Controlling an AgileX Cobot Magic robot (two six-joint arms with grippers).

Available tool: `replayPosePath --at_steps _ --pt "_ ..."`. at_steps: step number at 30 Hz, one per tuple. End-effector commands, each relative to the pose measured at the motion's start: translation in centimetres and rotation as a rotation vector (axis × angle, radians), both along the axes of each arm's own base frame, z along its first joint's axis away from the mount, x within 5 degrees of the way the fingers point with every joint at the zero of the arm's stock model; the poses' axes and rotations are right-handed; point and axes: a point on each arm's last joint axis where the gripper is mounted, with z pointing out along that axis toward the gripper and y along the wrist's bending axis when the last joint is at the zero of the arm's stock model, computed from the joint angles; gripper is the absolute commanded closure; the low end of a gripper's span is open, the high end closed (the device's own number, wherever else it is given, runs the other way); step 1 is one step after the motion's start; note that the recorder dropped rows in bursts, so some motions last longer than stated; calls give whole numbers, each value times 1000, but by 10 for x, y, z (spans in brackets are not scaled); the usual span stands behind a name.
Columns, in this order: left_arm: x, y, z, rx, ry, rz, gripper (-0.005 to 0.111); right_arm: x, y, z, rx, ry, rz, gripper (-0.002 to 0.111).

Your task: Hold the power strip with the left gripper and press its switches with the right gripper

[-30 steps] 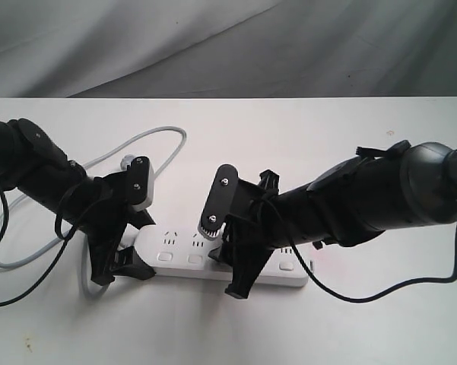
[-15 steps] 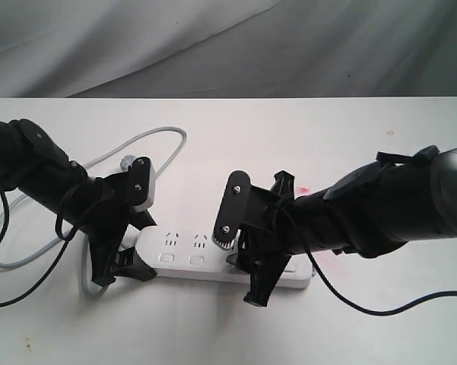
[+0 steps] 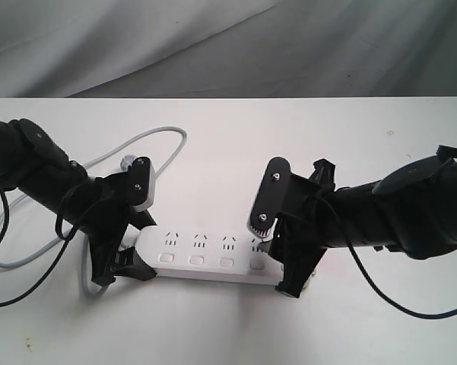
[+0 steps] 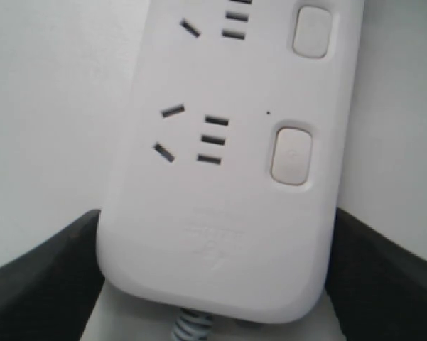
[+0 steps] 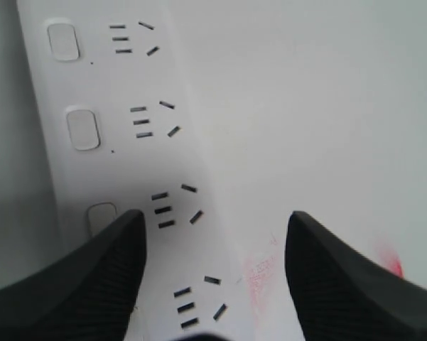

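The white power strip [image 3: 213,255] lies flat on the white table, its grey cord [image 3: 148,137] looping off to the back left. My left gripper [image 3: 141,239] is shut on the strip's cord end; in the left wrist view the strip [image 4: 220,177] sits between both black fingers [image 4: 46,280]. Several switches [image 3: 196,260] show along the strip's near edge. My right gripper [image 3: 275,258] hangs open over the strip's right end and hides the last switch. In the right wrist view one finger [image 5: 103,280] stands beside a switch [image 5: 99,215]; the other is over bare table.
The cord's plug [image 3: 126,161] rests behind my left arm. Loose black cables [image 3: 0,228] trail from both arms across the table. A faint red smear [image 5: 259,273] marks the tabletop beside the strip. A grey cloth backdrop [image 3: 228,46] rises behind the table.
My right gripper has slid to the right along the strip, from its middle to its right end, uncovering two more switches. The left gripper and the strip have stayed put.
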Motion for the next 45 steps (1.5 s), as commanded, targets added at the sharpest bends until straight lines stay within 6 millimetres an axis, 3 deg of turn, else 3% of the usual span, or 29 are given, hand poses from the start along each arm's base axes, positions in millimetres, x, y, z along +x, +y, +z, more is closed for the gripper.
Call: replayPosePath --at_steps 1,15,23,37,45 --pt "1 -1 2 -10 -3 13 51 -3 1 2 12 6 30 54" --pt "1 -1 2 -10 -3 13 51 -6 6 -2 5 14 47 54" --pt "1 -1 2 -10 -3 13 51 -5 6 -15 -19 47 42 54" --pt "1 -1 2 -10 -3 13 51 6 14 -3 14 10 25 54" --pt "1 -1 2 -10 -3 13 51 2 11 -19 -15 56 23 54"
